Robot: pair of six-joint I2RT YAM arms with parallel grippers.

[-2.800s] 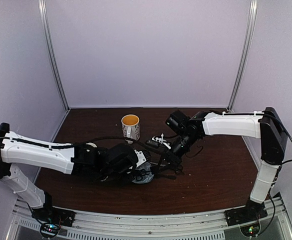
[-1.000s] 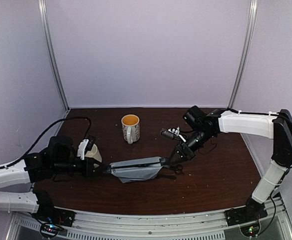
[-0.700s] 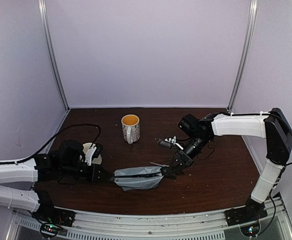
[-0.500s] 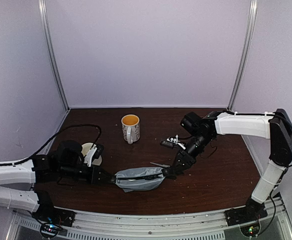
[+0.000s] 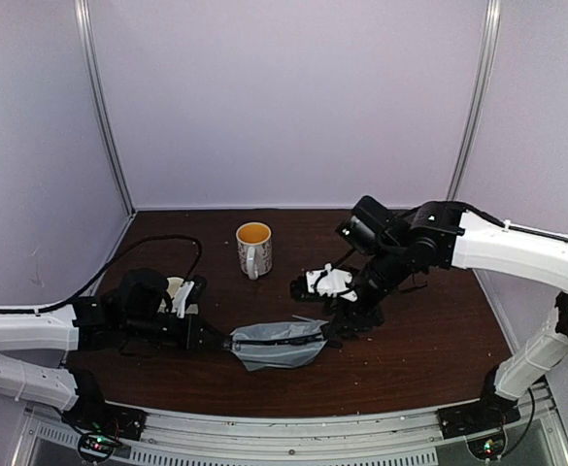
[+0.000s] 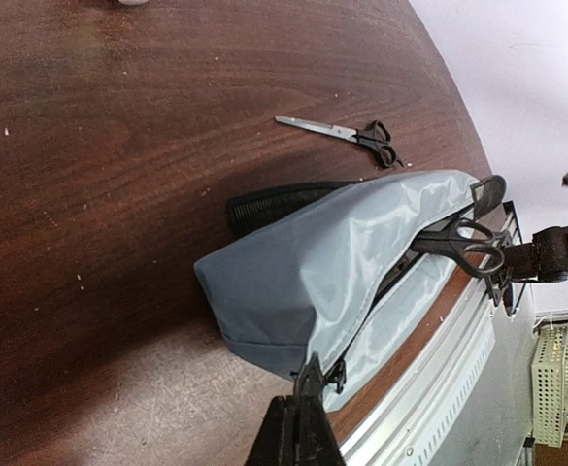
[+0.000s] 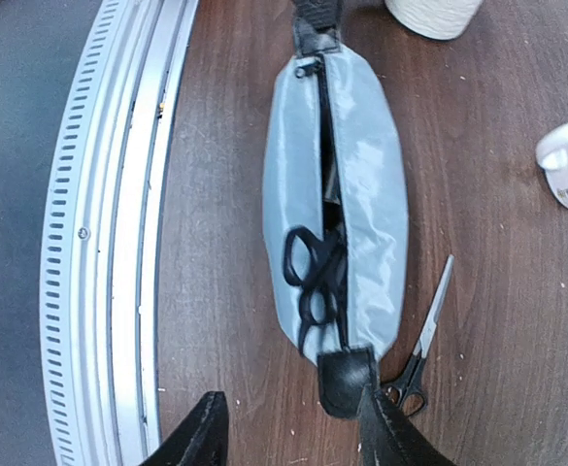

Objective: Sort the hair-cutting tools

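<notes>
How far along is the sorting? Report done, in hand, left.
Done: one pair of scissors sits in the open grey pouch, handles sticking out.
In hand: left claw is shut on the pouch's end. Right claw is open above it, holding nothing.
Left: the second scissors lies on the table beside the pouch.

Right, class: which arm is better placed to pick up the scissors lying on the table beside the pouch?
Right. The right hand is open and empty near the scissors; the left hand is shut on the far end of the pouch.
</notes>
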